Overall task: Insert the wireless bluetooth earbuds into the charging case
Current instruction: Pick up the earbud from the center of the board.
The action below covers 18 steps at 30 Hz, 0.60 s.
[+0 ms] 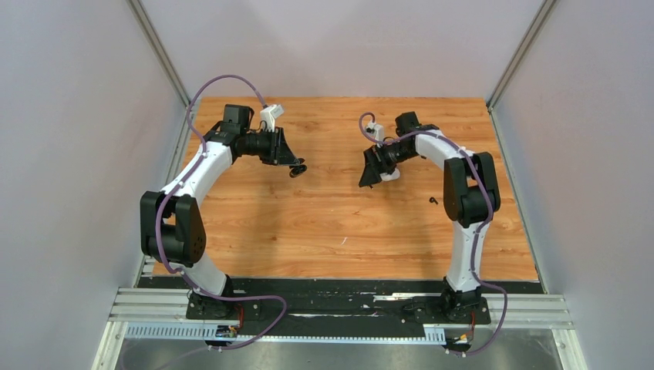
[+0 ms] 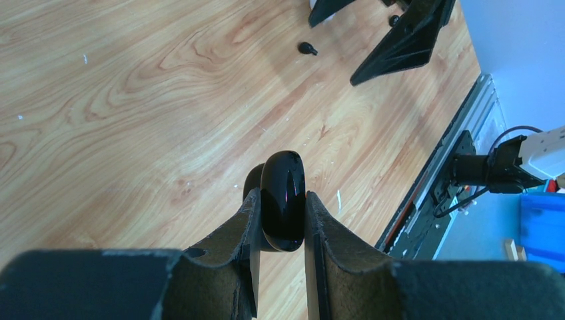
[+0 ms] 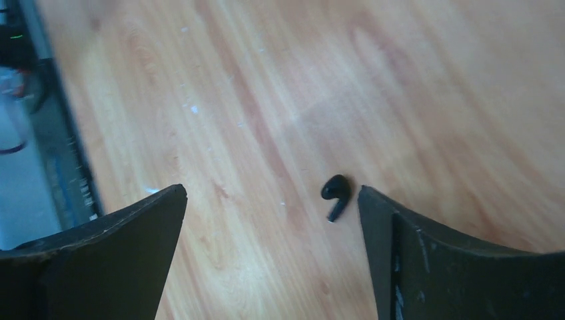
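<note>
My left gripper (image 2: 282,197) is shut on a glossy black pebble-shaped charging case (image 2: 283,213), held on edge above the wood table. In the top view the left gripper (image 1: 294,164) holds the case (image 1: 298,169) at the table's left-middle. My right gripper (image 3: 272,195) is open and empty, above the table. A black stemmed earbud (image 3: 335,195) lies on the wood just inside its right finger (image 3: 426,253). In the top view the right gripper (image 1: 369,177) hangs at centre-right, and a black earbud (image 1: 433,201) lies to its right. No white earbuds show.
A small white object (image 1: 390,175) shows beside the right gripper, partly hidden by it. The left wrist view shows a black earbud (image 2: 306,48) on the wood near the right gripper's fingers (image 2: 400,40). Grey walls enclose three sides of the table (image 1: 332,231); a metal rail (image 1: 339,308) runs along the near edge.
</note>
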Each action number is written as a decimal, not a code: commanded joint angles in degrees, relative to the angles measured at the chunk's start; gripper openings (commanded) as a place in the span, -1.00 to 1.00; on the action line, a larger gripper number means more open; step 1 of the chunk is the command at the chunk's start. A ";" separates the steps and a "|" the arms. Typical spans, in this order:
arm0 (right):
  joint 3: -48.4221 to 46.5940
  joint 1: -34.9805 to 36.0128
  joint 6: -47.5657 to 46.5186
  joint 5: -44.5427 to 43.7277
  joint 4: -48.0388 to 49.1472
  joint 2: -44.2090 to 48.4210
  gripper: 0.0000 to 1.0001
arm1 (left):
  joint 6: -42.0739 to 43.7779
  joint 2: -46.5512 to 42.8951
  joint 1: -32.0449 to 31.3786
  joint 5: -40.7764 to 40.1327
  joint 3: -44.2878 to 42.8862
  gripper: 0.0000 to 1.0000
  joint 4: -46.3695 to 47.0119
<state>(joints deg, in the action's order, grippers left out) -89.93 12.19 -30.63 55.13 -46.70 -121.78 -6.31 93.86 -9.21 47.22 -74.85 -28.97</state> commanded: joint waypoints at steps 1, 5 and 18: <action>5.38 1.73 13.36 -21.54 20.73 14.98 1.00 | -0.55 -0.97 0.34 -0.28 -1.12 -1.00 1.40; 16.78 1.62 13.64 -13.19 37.09 24.53 1.00 | -0.65 -1.61 0.33 -0.26 -0.30 -1.00 1.60; -7.16 4.05 -34.33 -12.66 -5.80 2.46 -0.15 | -0.91 -2.07 0.34 -0.35 0.39 -1.00 2.02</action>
<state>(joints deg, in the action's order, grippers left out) -96.49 14.26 -45.76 51.99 -42.46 -118.10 -7.35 93.86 -9.21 46.39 -74.26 -28.05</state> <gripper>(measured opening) 0.448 0.313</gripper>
